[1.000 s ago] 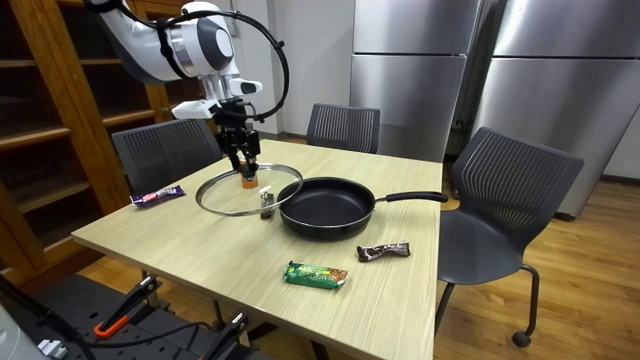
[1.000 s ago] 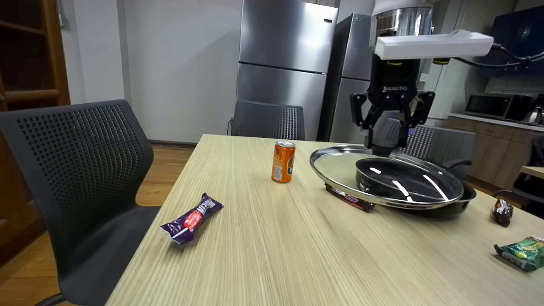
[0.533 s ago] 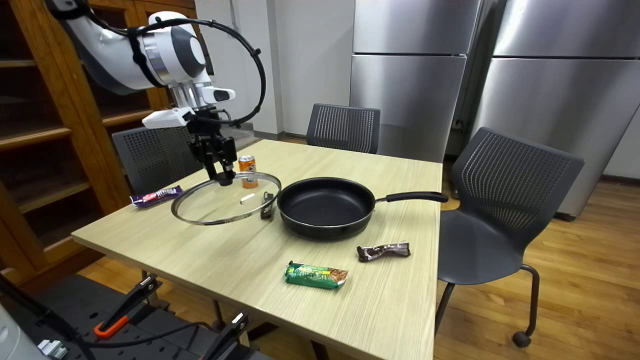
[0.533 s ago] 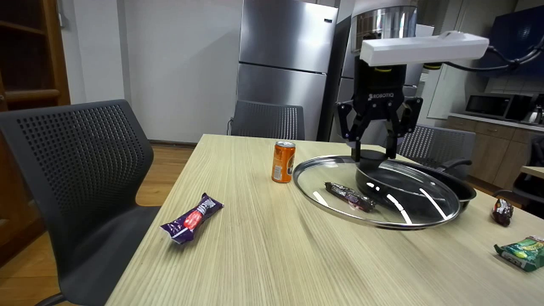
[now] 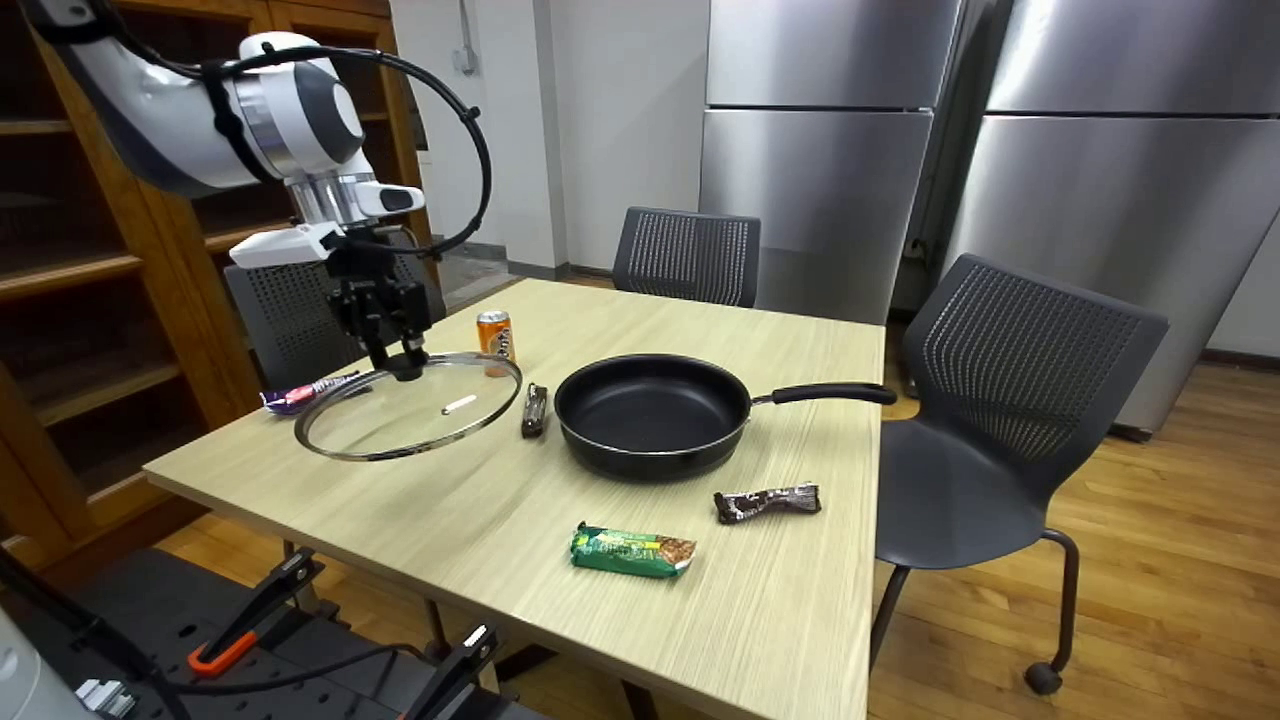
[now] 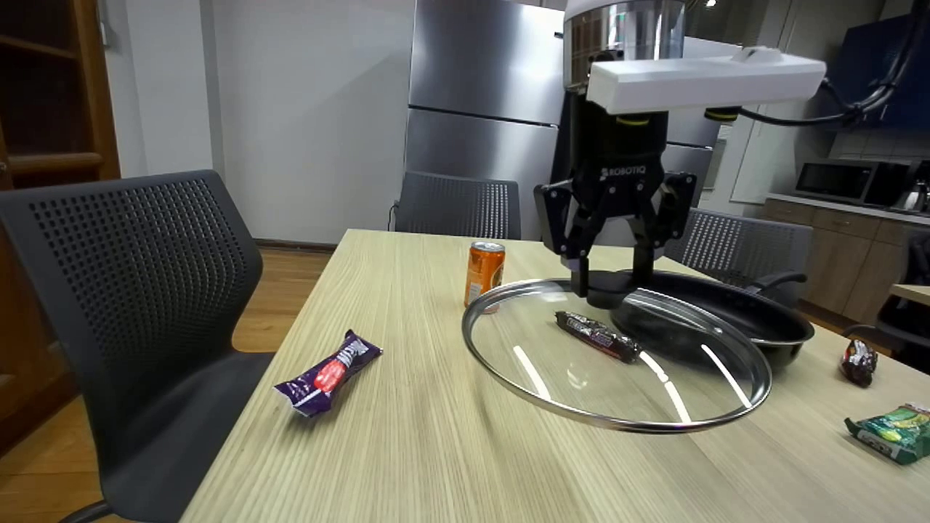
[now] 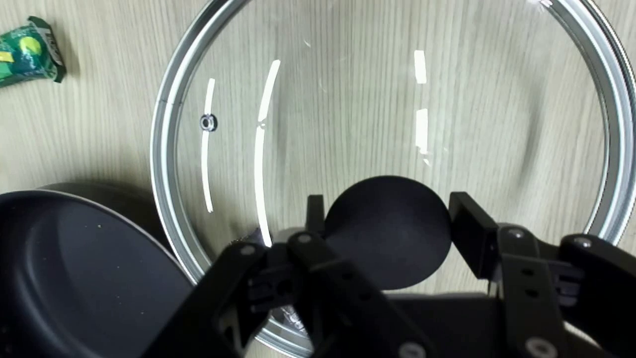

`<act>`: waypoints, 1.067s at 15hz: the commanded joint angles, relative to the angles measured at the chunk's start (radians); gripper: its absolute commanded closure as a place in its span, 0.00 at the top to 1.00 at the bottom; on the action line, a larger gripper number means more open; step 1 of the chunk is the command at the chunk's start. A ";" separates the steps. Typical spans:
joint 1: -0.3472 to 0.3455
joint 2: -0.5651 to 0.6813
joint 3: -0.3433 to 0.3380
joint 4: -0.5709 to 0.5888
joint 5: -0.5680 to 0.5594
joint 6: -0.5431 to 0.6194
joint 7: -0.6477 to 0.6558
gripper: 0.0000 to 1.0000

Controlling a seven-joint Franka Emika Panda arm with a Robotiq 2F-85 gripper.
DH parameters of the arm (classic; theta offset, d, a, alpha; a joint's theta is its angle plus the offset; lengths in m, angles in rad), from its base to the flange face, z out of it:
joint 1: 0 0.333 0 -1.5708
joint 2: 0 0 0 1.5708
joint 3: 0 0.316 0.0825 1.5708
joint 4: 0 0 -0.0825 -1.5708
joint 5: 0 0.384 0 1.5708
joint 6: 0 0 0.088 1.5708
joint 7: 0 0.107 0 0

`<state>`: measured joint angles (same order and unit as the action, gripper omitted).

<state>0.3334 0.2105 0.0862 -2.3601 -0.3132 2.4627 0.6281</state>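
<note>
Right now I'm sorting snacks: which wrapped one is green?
The green packet, lowest in both exterior views; the purple bar and two dark bars differ in colour.

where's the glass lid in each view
In an exterior view: the glass lid is left of centre.
In an exterior view: the glass lid is right of centre, lower half.
In the wrist view: the glass lid spans the middle and right.
Shared landmark: the black pan, in all three views.

Overlooking the pan [image 5: 652, 405] in an exterior view, looking low across the desk [image 6: 421, 436] in an exterior view, closely downward beside the pan in wrist view; sharing it throughout.
</note>
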 commanded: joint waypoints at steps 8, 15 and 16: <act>0.038 0.021 0.048 0.009 -0.019 -0.002 0.003 0.39; 0.053 0.071 0.047 0.030 -0.006 0.005 -0.016 0.39; 0.053 0.077 0.048 0.033 0.000 0.011 -0.022 0.39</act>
<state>0.3845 0.2882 0.1251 -2.3538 -0.3132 2.4758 0.6243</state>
